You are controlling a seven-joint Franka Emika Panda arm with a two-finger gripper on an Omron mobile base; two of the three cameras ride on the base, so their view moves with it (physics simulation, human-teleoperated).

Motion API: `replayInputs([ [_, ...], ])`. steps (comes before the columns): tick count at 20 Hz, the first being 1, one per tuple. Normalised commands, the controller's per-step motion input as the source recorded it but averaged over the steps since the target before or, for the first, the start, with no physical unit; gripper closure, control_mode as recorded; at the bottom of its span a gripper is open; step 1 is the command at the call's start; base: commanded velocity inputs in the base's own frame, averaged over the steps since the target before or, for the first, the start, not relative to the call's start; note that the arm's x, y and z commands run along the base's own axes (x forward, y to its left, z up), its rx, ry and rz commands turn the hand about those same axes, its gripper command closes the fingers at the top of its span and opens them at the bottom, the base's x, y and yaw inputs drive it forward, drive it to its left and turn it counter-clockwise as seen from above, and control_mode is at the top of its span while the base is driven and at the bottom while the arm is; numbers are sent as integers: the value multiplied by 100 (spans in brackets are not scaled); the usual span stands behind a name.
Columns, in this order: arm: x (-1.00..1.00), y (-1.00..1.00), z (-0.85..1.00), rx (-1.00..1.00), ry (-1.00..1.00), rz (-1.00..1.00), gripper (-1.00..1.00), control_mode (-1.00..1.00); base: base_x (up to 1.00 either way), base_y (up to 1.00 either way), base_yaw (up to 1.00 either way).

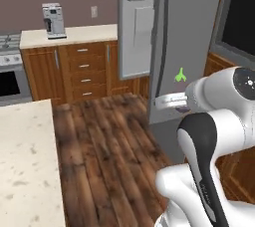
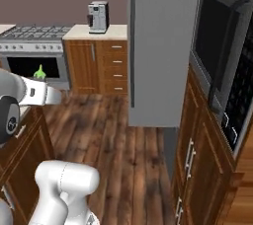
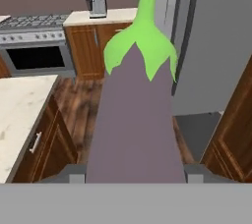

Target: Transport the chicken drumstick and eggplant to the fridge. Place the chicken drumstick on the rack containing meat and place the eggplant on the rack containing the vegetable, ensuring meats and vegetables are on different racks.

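The gripper [image 3: 130,176] is clenched on the eggplant [image 3: 135,125], one dark finger tip [image 3: 74,175] against each side of its purple-grey body. In the hand view the eggplant stands up between the tips, its bright green stem cap pointing away from the hand. In the left base view only that green cap [image 1: 180,75] (a small sprig above the white wrist) and a bit of the purple body show, held in the air in front of the fridge [image 1: 191,32]. In the right base view the cap [image 2: 39,73] sits above the arm at the left edge.

The fridge is tall, grey and metallic with a long dark handle [image 1: 162,42]; both upper doors stand swung open. Beyond it, a coffee machine [image 1: 54,20] stands on the pale worktop [image 1: 74,34] near its left end, beside the stove [image 2: 34,46]. A dark wall oven [image 2: 222,56] sits in wooden cabinets to the fridge's right. A pale island counter [image 1: 27,161] lies to the left over wood flooring. No writing or brand marks can be read anywhere.
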Motion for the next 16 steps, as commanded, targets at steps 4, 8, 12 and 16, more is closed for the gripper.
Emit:
replayInputs([
  [4,0,0,0,0,0,0,100,100,100,75,-32],
  [8,0,0,0,0,0,0,100,100,100,92,-39],
  [12,0,0,0,0,0,0,100,100,100,54,-45],
  [16,0,0,0,0,0,0,100,100,100,35,-45],
])
